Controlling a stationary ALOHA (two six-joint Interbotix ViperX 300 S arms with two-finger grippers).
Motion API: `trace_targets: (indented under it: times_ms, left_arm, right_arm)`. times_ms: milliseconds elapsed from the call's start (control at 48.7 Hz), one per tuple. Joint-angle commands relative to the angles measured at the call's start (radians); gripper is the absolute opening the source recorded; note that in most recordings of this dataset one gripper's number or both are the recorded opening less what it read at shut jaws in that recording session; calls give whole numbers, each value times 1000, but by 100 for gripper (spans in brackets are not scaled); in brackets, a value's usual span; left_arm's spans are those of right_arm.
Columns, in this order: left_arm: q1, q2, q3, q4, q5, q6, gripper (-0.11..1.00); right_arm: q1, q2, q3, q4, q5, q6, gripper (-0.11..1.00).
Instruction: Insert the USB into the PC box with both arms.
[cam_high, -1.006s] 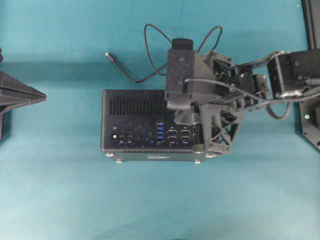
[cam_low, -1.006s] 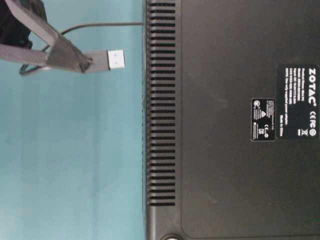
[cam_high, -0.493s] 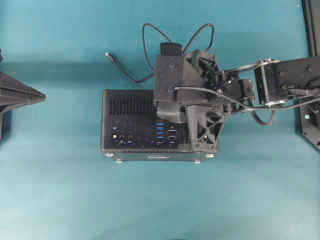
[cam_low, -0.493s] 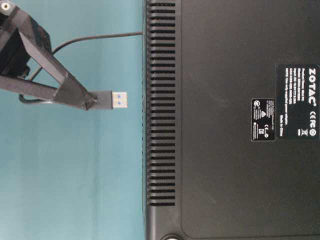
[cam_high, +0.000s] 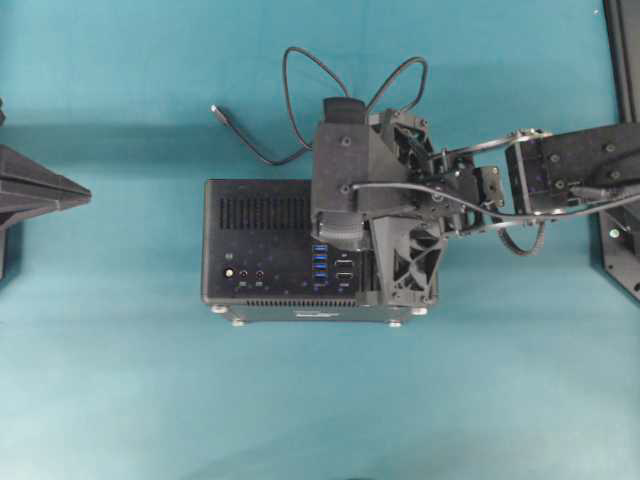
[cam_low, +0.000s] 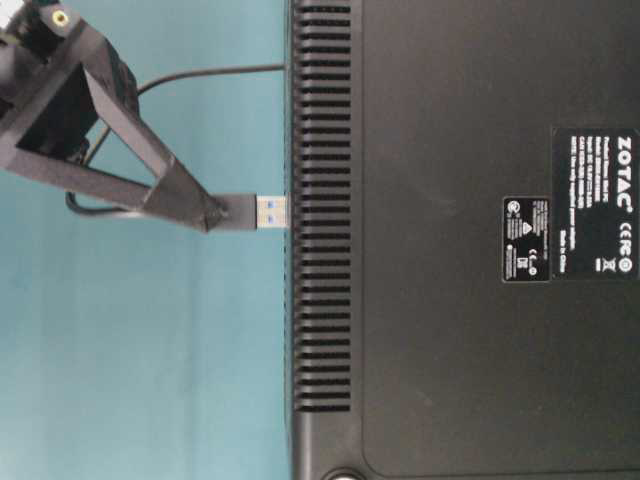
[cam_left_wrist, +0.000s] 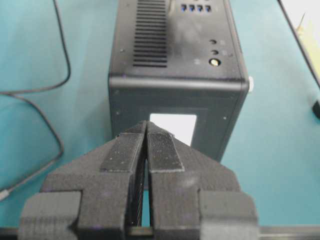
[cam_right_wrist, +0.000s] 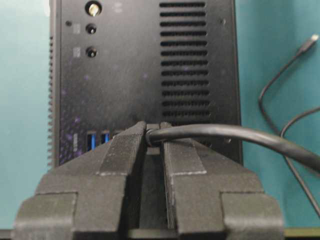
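Right gripper (cam_low: 212, 212) clamped on the USB (cam_low: 262, 211), silver tip at the PC box (cam_low: 460, 240) port face. Left gripper (cam_left_wrist: 146, 131) closed, empty, off the box's end. Nothing braces the box; I judge a crooked push jams or shoves it.

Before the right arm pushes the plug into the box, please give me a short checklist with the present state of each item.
1. Right gripper shut on the USB plug: ok.
2. Plug tip at the PC box face, not yet inside: ok; in the table-level view it is right at the box edge.
3. Plug lined up with a blue port: cannot tell; the gripper hides the tip from above.
4. Left gripper bracing the box: not ok; it is shut and stands apart from the box end.
5. Cable slack behind the box: ok, it lies in loose loops.
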Motion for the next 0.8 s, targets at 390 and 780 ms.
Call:
trace_targets:
  times_ms: [390, 780]
  left_arm:
    - [0, 5, -12, 3, -6, -3, 0]
    - [2, -11, -2, 3, -6, -40, 0]
  right_arm:
    - [2, -6, 12, -2, 8, 2, 12]
    - [15, 12, 5, 5, 14, 6, 12]
